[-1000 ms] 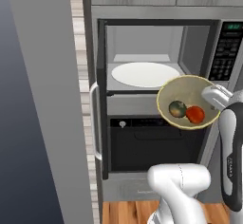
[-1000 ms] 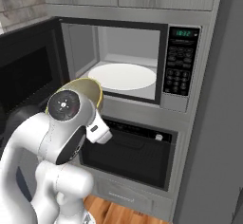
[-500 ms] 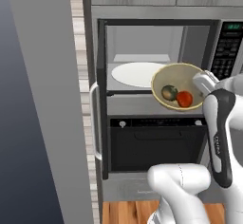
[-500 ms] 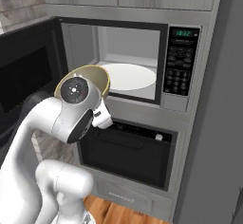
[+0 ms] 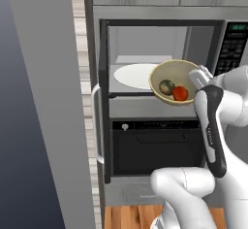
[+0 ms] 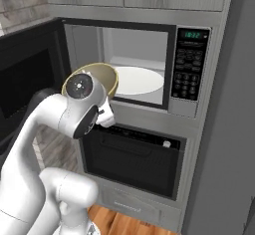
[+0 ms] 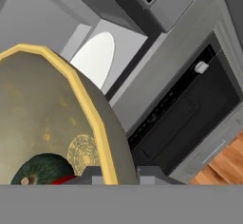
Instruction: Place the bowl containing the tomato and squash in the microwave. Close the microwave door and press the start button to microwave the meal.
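The pale yellow-tan bowl [image 5: 170,73] hangs tilted in front of the open microwave [image 5: 160,63], at the right of its mouth. Inside it lie the red tomato [image 5: 180,93] and the mottled green squash [image 5: 167,86]. My gripper [image 5: 197,75] is shut on the bowl's right rim. In the hand view the bowl's rim [image 7: 72,78] runs down between my gripper's [image 7: 116,176] two tips, with the squash [image 7: 40,172] low in the bowl. The white turntable plate [image 5: 135,75] lies bare behind the bowl. The microwave door [image 5: 103,102] stands wide open at the left, edge-on, with its white bar handle [image 5: 95,123].
The black keypad panel [image 6: 188,72] sits right of the cavity. A black-fronted oven [image 6: 133,155] is built in below the microwave. A tall grey panel [image 5: 43,102] stands left of the door. My white arm [image 5: 218,121] rises at the right, close to the oven front.
The arm has carried the bowl up and to the left, from below the cavity's right edge to in front of its mouth. The grip is unchanged.
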Controlling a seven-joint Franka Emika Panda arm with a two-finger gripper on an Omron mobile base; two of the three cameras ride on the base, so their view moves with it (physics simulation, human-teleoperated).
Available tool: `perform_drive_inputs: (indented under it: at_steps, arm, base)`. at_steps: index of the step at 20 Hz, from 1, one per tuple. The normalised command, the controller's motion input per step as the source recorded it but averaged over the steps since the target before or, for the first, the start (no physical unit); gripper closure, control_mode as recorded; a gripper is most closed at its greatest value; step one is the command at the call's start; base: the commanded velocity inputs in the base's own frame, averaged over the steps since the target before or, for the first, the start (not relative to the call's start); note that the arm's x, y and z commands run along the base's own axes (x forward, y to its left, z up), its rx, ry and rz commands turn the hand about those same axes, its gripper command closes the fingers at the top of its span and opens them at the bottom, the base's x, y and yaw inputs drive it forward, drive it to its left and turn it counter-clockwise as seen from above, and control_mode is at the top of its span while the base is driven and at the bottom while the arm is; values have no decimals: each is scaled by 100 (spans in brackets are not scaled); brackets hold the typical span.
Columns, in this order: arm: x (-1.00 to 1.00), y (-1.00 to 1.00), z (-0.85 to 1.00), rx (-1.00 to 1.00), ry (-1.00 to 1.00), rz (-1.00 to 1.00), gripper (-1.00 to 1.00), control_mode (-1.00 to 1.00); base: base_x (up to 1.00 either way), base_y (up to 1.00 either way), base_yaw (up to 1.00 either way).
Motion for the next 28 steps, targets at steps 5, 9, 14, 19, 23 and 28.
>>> perform_drive_inputs:
  at_steps: [5,9,14,19,23,28]
  arm:
    - [36,1,-7,16,0,-7,100,-100]
    - [12,0,-1,15,4,-6,100,-100]
    - [1,0,0,10,7,-4,100,-100]
    - [19,0,0,1,5,-4,100,-100]
    - [31,4,0,0,2,-1,100,-100]
    - [44,0,0,0,2,-3,100,-100]
  base:
    - [0,0,0]
    - [0,0,0]
    - [0,0,0]
    - [0,0,0]
    - [0,0,0]
    - [0,0,0]
